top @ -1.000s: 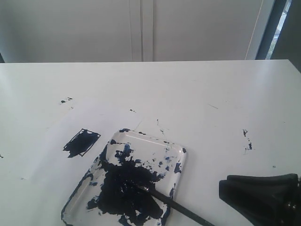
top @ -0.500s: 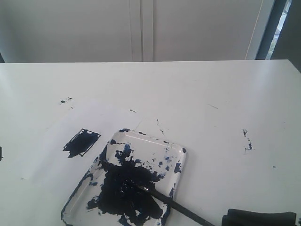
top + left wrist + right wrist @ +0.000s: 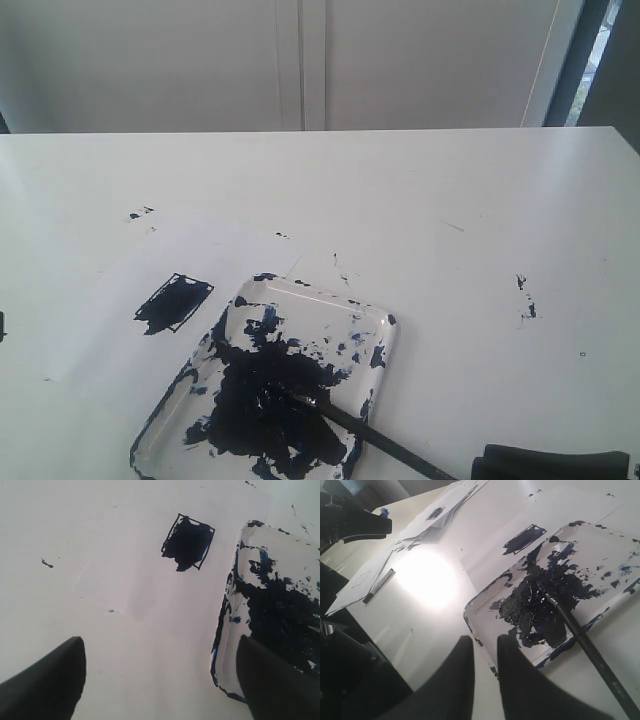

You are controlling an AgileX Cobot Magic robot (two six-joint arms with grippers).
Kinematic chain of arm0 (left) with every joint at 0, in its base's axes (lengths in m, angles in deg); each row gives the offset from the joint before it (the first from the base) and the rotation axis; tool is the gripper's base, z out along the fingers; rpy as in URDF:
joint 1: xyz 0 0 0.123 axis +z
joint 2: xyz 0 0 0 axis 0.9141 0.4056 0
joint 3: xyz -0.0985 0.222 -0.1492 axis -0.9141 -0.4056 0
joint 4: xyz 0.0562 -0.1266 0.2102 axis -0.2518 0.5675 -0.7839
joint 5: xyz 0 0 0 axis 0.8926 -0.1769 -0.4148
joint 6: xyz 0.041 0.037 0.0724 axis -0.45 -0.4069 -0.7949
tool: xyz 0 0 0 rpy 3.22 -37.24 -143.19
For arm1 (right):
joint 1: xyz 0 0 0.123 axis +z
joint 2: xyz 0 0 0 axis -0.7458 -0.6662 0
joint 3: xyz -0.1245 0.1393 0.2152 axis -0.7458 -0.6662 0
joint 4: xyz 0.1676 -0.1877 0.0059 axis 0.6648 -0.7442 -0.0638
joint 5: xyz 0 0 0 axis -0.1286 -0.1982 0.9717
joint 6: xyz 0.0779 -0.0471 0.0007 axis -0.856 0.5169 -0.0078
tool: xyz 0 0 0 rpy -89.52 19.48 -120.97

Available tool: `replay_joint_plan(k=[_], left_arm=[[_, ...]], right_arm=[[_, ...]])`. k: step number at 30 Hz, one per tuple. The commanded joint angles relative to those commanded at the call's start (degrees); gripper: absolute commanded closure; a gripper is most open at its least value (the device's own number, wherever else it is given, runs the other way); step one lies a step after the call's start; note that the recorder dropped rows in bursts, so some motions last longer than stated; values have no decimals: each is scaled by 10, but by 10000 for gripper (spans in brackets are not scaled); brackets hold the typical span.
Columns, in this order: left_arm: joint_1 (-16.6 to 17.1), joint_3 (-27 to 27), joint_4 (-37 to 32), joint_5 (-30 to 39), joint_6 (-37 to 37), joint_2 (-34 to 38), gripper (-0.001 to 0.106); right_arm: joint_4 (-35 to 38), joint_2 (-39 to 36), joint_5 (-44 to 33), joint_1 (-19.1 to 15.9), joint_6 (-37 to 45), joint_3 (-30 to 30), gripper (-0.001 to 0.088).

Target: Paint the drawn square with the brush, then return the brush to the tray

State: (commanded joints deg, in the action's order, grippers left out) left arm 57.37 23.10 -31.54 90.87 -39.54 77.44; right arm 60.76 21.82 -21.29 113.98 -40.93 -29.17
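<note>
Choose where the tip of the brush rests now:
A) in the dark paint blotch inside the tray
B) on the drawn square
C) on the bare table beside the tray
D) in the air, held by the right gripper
A: the brush lies with its tip in the blotch of the tray, its handle crossing the rim.

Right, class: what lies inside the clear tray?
A dark paint blotch and the brush tip, handle sticking out over the tray rim. The floor beneath the blotch is hidden.

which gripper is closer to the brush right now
Right. The right gripper sits empty just beside the brush handle, off a corner of the tray. The left gripper hangs open on the tray's far side, out by the drawn square.
</note>
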Motion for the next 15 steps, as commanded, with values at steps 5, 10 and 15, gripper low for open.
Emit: replay_joint_plan(k=[5, 10, 15], left_arm=[[0, 0, 0, 0, 0, 0, 219], [0, 0, 0, 0, 0, 0, 219], [0, 0, -3, -1, 0, -6, 219]], right_arm=[[0, 0, 0, 0, 0, 0, 697], [0, 0, 0, 0, 0, 0, 697], [0, 0, 0, 0, 0, 0, 697]])
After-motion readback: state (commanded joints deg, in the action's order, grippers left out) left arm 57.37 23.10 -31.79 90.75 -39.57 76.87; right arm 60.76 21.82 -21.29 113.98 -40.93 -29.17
